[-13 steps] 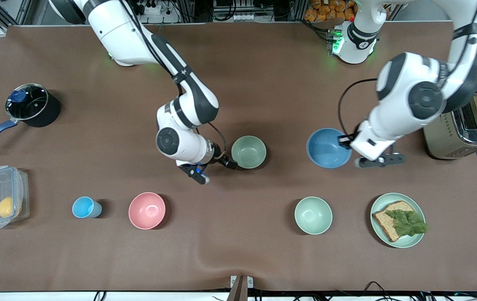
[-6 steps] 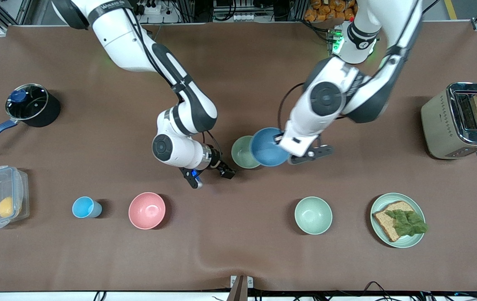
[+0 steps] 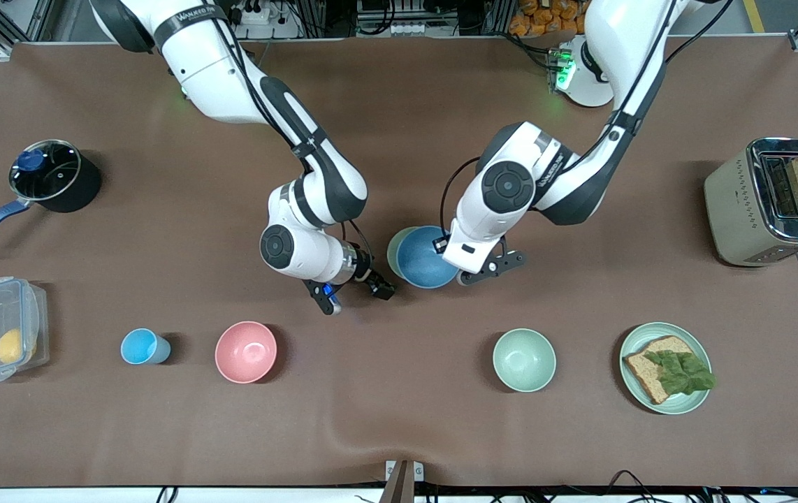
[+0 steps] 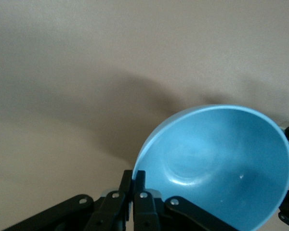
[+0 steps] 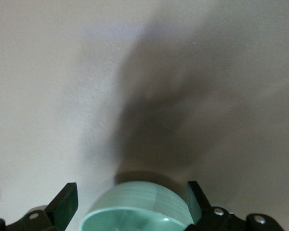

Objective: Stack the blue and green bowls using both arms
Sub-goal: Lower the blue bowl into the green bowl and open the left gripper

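Observation:
The blue bowl [image 3: 424,258] hangs a little tilted over the green bowl [image 3: 393,254] and covers all but a sliver of it; whether they touch I cannot tell. My left gripper [image 3: 441,246] is shut on the blue bowl's rim. The left wrist view shows the pinch [image 4: 134,175] on the edge of the blue bowl [image 4: 216,168]. My right gripper [image 3: 356,296] stands open just beside the green bowl, toward the right arm's end, with nothing in it. In the right wrist view the green bowl's rim [image 5: 135,204] lies just past the spread fingers [image 5: 65,202].
Nearer the front camera stand a pale mint bowl [image 3: 524,360], a plate [image 3: 698,347] with bread and lettuce, a pink bowl [image 3: 246,351] and a light-blue cup [image 3: 144,346]. A toaster [image 3: 769,202] sits at the left arm's end. A pot [image 3: 49,175] and a plastic box [image 3: 1,328] sit at the right arm's end.
My left arm has carried the blue bowl from near the toaster across to above the green bowl. My right gripper has drawn back slightly from the green bowl's rim and stays open.

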You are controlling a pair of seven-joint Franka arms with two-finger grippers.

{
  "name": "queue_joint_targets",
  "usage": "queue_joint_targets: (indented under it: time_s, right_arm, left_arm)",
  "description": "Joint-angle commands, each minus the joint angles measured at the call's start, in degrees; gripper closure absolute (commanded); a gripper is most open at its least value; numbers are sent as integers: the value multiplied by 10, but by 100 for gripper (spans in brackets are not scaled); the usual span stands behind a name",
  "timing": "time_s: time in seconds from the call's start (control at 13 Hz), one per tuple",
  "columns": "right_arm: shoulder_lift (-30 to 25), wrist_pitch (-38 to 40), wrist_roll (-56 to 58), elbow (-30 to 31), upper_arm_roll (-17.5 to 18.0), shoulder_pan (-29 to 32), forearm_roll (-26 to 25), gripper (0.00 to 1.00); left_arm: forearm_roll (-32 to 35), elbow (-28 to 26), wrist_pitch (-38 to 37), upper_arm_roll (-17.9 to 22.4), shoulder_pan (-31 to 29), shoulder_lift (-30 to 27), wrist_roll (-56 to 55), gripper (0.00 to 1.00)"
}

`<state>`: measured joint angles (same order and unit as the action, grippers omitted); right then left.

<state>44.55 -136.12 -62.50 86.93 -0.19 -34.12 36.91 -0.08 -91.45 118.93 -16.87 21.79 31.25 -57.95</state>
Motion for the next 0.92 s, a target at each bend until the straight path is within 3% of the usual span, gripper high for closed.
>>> queue_joint_targets:
  time_s: [0.0,0.85]
  right_arm:
    - [17,-46,-33,-3,0,-18,11,0]
    - [21,-39,-13,-3,0,-10,1,0]
  left_arm:
    - [-4,5,9,3,8,8,-24,100]
    - [-31,-45,60,-1,8,10,-49,100]
